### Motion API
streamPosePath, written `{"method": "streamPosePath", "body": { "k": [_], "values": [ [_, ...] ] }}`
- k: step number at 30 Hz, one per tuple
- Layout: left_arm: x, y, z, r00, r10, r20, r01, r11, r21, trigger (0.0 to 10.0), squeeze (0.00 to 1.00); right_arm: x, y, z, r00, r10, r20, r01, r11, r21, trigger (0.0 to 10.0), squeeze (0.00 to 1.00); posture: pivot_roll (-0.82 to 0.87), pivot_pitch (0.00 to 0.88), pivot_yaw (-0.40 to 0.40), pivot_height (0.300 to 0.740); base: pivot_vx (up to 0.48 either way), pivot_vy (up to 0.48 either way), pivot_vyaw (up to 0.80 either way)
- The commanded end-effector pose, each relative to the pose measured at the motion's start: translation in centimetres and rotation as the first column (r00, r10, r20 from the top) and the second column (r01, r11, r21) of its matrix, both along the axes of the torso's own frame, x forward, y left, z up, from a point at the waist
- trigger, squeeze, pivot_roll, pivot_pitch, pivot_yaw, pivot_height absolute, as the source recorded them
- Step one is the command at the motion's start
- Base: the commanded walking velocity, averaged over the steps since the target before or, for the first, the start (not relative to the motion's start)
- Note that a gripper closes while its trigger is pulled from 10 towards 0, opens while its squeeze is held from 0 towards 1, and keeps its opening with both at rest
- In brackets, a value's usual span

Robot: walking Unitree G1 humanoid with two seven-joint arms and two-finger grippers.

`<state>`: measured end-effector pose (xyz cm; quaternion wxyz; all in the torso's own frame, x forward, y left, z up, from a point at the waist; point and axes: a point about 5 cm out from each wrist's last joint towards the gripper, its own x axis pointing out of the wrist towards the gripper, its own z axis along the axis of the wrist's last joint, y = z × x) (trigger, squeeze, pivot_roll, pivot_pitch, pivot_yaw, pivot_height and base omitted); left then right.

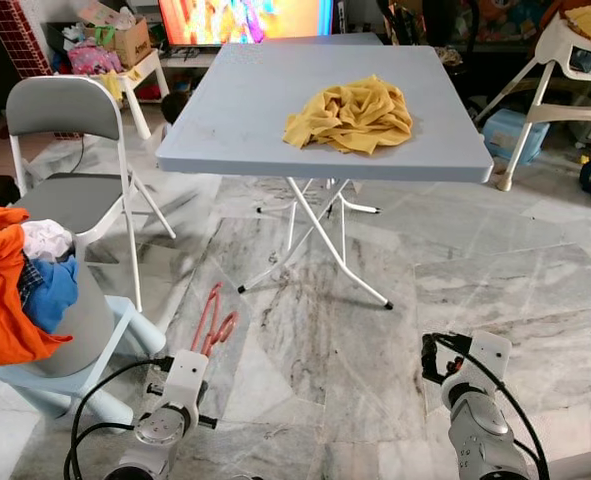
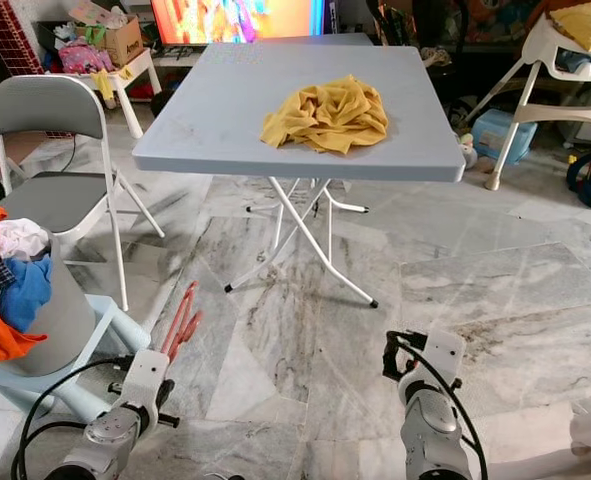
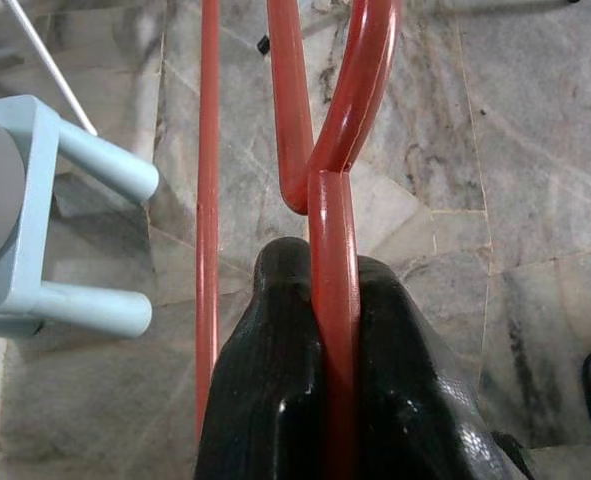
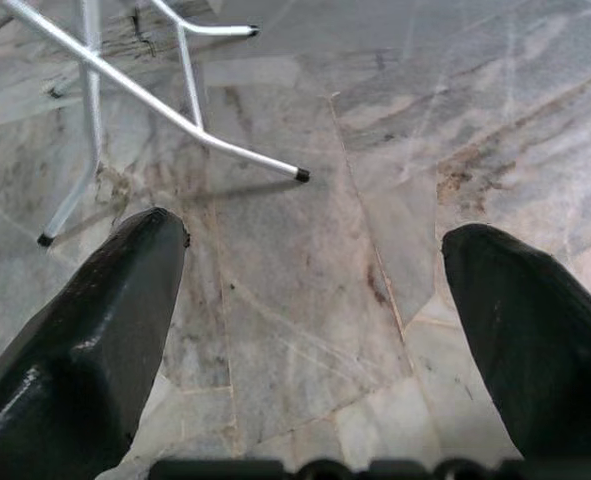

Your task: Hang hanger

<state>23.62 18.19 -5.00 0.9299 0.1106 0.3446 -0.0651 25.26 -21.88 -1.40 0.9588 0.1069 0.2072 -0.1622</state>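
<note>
While the robot faces a grey square folding table [image 1: 245,110], its left hand [image 3: 320,290] is clenched on a red hanger [image 3: 335,130], whose smooth, rounded bar is pinched between the two glossy black fingers [image 3: 265,380]. From the head camera the hanger [image 1: 213,318] stands at about 7 o'clock, low over the veined marble floor [image 1: 375,330], with its slender red arms reaching up from the silver left arm toward the table. A crumpled yellow cloth [image 1: 352,117] lies in soft folds on the matte table top at about 12 o'clock. White tubular legs [image 1: 320,235] cross beneath the table. At 9 o'clock stands a grey folding chair [image 1: 65,150]; below it, a rounded grey basket [image 1: 75,320] heaped with orange, white and blue clothes rests on a pale blue stool [image 1: 125,330]. At 5 o'clock the right hand [image 4: 310,290] is released, its blunt black fingers spread well apart above bare marble.
</note>
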Motion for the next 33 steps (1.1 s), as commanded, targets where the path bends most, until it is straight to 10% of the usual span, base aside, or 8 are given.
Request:
{"method": "streamPosePath", "body": {
  "k": [1,25,33],
  "values": [
    [0.3,0.2,0.2,1.0,0.012,0.01,-0.012,1.0,0.026,10.0,0.0,-1.0,-0.2,-0.9,0.999,-0.041,-0.029,0.042,0.999,0.024,10.0,0.0,-0.11,0.0,0.069,0.74,0.0,0.0,0.0],
    [-0.3,0.2,-0.4,0.999,-0.019,-0.049,0.018,1.0,-0.013,10.0,0.0,-2.2,0.3,-2.2,0.997,-0.018,-0.068,0.016,1.0,-0.026,10.0,0.0,-0.16,0.028,0.087,0.74,0.0,0.0,-0.18],
    [-3.0,-0.2,-2.1,0.984,-0.055,-0.169,0.058,0.998,0.017,10.0,0.0,-4.5,0.1,-4.5,0.965,0.047,-0.258,-0.06,0.997,-0.043,10.0,0.0,-0.15,0.047,0.072,0.74,0.0,0.0,-0.8]
  ]
}}
